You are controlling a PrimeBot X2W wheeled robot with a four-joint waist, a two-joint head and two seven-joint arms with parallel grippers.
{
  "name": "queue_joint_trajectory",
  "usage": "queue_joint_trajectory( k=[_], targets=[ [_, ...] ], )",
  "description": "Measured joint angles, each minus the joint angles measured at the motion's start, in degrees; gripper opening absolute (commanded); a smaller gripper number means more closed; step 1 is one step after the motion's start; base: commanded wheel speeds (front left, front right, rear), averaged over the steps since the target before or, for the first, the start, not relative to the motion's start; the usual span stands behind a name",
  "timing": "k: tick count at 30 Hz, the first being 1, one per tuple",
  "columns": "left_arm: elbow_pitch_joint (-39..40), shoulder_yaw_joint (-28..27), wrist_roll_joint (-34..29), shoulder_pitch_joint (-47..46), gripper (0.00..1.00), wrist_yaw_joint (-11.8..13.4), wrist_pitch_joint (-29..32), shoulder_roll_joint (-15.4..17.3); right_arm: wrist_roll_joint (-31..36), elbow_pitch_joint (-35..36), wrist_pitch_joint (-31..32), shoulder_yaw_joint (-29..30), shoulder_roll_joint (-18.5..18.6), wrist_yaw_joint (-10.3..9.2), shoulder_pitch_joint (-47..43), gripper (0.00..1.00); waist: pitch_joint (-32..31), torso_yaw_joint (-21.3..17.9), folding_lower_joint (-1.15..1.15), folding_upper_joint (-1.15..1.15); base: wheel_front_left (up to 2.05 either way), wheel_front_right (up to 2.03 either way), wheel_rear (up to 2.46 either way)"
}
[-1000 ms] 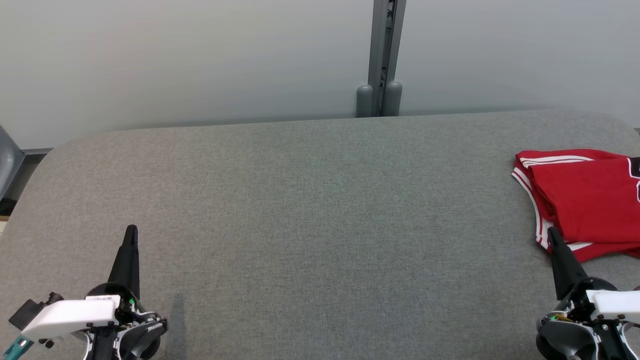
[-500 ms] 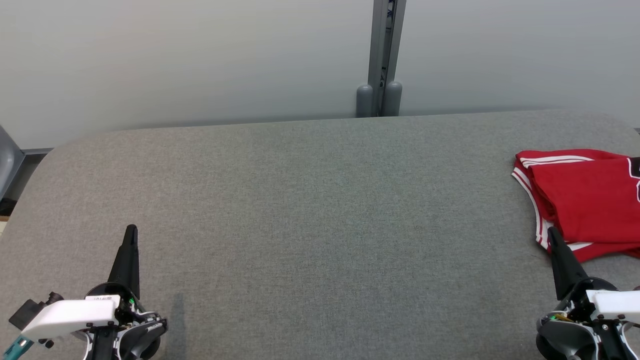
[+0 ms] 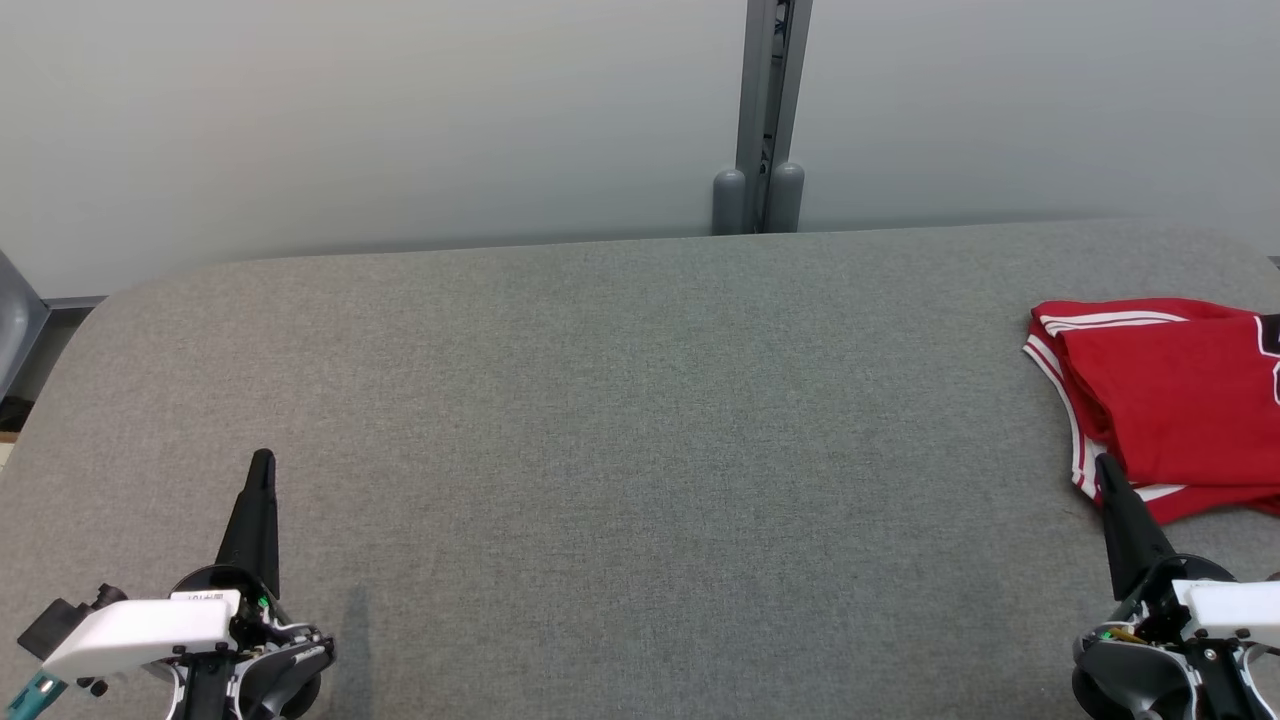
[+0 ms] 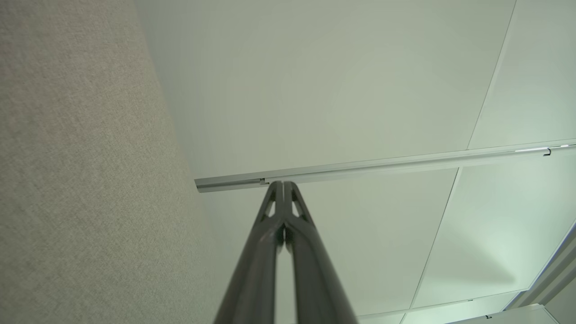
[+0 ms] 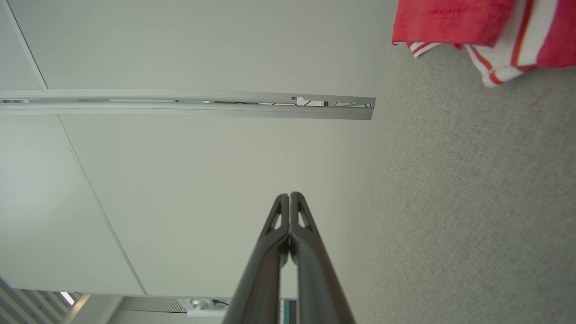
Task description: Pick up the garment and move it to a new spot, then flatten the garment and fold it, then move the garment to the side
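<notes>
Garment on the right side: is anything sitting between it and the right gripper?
Nothing visible. The red garment lies on the grey table just ahead of the shut right gripper; the right wrist view shows bare tabletop between them.

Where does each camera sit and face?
Head view: on the head, facing forward and down over the table; left hand lower left, right hand lower right.
Left wrist view: on that wrist, along the shut left hand toward the wall.
Right wrist view: likewise along the shut right hand.
Shared: head and right wrist both see the garment.
</notes>
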State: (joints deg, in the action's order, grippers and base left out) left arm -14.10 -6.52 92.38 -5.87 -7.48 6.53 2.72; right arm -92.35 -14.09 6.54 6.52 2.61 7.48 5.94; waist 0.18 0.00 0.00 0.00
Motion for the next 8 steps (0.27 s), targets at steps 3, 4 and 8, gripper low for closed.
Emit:
queue_joint_trajectory(
  k=[3,4,8],
  targets=[
    [0.00,0.00,0.00,0.00,0.00,0.00,0.00,0.00,0.00,0.00,0.00,0.00,0.00,0.00,0.00,0.00,0.00,0.00,0.00,0.00,0.00,0.00,0.00],
    [0.00,0.00,0.00,0.00,0.00,0.00,0.00,0.00,0.00,0.00,0.00,0.00,0.00,0.00,0.00,0.00,0.00,0.00,0.00,0.00,0.00,0.00,0.00],
    [0.00,0.00,0.00,0.00,0.00,0.00,0.01,0.00,0.00,0.00,0.00,0.00,0.00,0.00,0.00,0.00,0.00,0.00,0.00,0.00,0.00,0.00,0.00]
  ],
)
